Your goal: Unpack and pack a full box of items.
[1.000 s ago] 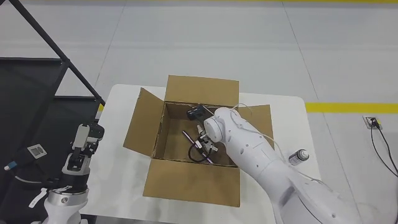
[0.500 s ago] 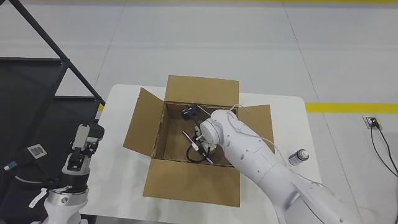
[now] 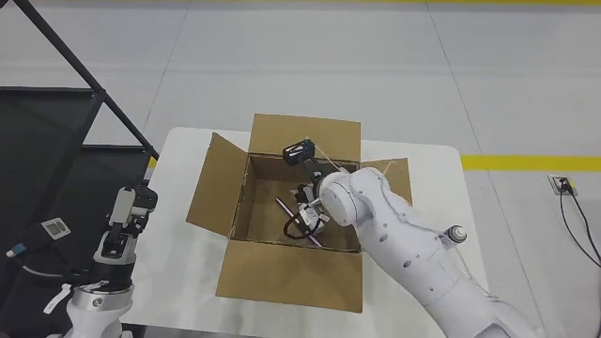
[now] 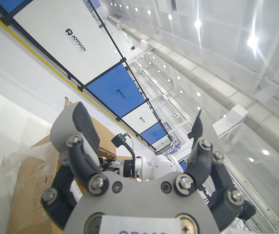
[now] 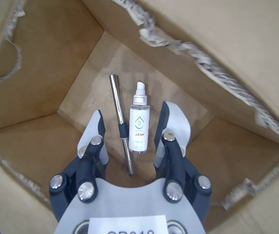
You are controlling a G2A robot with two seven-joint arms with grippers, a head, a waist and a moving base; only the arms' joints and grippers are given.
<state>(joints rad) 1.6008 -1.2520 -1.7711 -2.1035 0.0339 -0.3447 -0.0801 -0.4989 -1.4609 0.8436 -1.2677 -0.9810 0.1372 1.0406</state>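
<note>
The right jaws are held wide open inside the box (image 5: pixel 44 49), above the spray bottle (image 5: pixel 139 122), which lies flat on the box floor close beside a metal rod (image 5: pixel 119 113). An unpacking pick is judged to be in hand: the jaws must be lowered astride one item alone, then closed. Farther off, another bottle (image 3: pixel 454 236) stands on the surface (image 3: pixel 188 244), and the left jaws are spread wide, gripping nothing.

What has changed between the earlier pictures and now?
The right arm's wrist rose and shifted toward the right side of the cardboard box; the right gripper hangs open over the spray bottle and metal rod, holding nothing. The left gripper, the box and the small bottle on the table stayed put.
</note>
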